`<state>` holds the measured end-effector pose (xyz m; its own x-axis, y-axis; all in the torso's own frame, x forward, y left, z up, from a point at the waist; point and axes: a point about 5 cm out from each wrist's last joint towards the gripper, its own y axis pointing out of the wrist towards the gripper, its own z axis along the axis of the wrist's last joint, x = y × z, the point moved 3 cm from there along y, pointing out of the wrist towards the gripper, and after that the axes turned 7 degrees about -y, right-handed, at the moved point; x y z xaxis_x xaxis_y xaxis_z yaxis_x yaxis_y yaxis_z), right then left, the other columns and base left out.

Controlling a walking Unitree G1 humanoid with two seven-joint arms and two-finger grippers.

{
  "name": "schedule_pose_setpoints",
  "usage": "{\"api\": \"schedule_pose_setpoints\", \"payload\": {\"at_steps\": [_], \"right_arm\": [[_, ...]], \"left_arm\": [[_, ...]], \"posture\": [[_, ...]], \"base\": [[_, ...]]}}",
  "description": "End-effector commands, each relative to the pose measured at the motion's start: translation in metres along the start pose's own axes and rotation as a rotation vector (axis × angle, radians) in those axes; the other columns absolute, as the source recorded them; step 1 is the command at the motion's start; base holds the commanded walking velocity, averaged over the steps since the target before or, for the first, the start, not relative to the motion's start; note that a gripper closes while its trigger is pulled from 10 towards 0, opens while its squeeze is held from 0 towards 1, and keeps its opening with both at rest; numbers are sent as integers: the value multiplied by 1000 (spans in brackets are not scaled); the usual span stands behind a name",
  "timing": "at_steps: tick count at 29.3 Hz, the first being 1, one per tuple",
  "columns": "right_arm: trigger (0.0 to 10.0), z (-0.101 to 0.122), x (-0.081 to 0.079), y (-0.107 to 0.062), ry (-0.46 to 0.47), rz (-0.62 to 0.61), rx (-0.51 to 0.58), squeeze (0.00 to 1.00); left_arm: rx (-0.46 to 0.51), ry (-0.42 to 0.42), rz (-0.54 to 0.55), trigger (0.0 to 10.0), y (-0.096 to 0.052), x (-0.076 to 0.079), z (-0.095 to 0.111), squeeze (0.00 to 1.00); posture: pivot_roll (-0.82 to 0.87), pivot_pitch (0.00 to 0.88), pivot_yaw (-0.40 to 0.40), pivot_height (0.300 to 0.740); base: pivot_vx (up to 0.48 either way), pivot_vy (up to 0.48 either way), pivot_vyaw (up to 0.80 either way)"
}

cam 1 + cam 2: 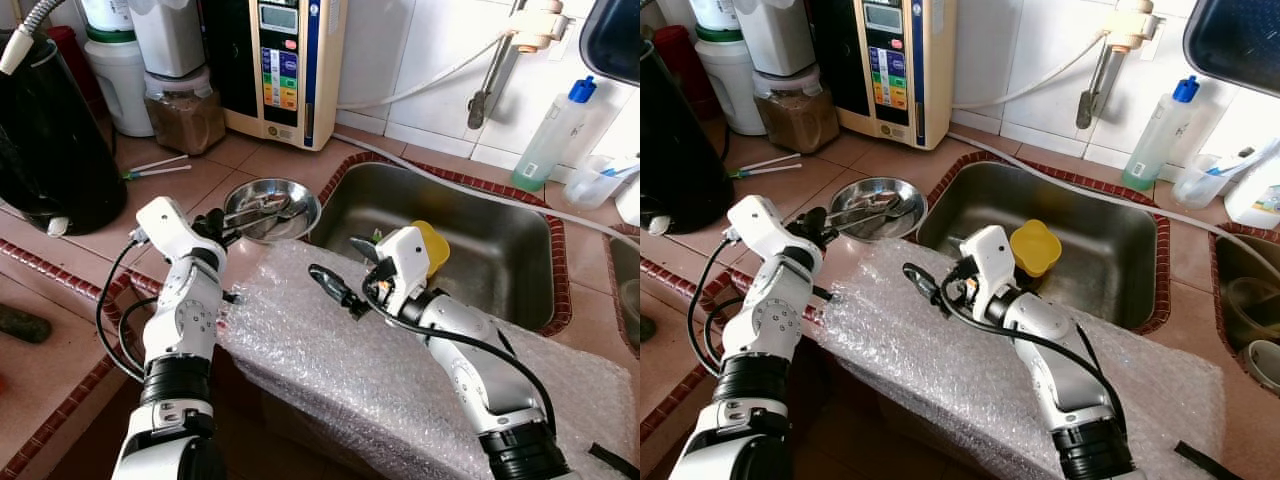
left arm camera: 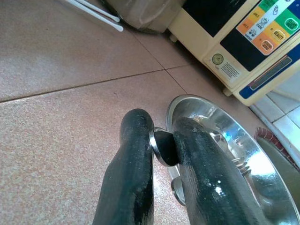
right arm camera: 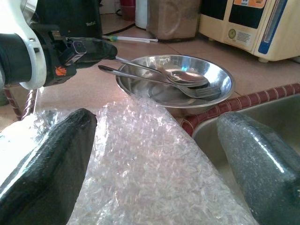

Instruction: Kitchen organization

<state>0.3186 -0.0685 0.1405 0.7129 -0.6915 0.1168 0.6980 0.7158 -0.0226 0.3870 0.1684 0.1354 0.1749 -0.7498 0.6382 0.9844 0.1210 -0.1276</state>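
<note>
the left pincer (image 2: 161,154) is pressed together on the handle end of a spoon (image 3: 185,76), the thin metal edge pinched between its two black fingers (image 2: 131,173). it sits at the near rim of a steel bowl (image 1: 300,205) on the tiled desk (image 1: 260,160), and the spoon's head lies inside the bowl, next to a fork (image 3: 199,92) whose handle pokes out over the rim toward the same pincer.

the right pincer (image 1: 345,275) is spread wide, holding nothing, its fingers (image 3: 51,154) hovering over a sheet of bubble wrap (image 1: 970,370) that drapes across the front edge of the desk, just beside the bowl. it points toward the bowl and the left pincer.

behind the right arm lies the steel sink (image 1: 500,250), bordered with dark red tile, with a yellow cup (image 1: 1034,246) in its basin. past the bowl, a cream water purifier (image 1: 285,65) with coloured buttons stands against the white tiled wall, and a jar of brown powder (image 1: 185,115) sits beside it. two white sticks (image 1: 155,168) lie on the desk near the jar. a black appliance (image 1: 50,140) stands at the far left. on the right of the sink stands a clear bottle with a blue cap (image 1: 555,135).
</note>
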Motion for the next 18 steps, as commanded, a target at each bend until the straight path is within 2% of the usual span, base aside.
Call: {"api": "schedule_pose_setpoints", "payload": {"at_steps": [1,6,18], "right_arm": [[10000,2,1,-1,4,-1,9,0],[10000,2,1,0,9,0,12,0],[10000,2,-6,1,34,52,26,0]], "left_arm": [[39,26,-25,0,1,8,10,0],[87,38,-49,0,-1,12,20,0],[114,34,-88,0,-7,11,32,0]], "posture": [[69,0,3,740],[79,0,1,740],[89,0,5,740]], "base": [[0,0,0],[0,0,0],[0,0,0]]}}
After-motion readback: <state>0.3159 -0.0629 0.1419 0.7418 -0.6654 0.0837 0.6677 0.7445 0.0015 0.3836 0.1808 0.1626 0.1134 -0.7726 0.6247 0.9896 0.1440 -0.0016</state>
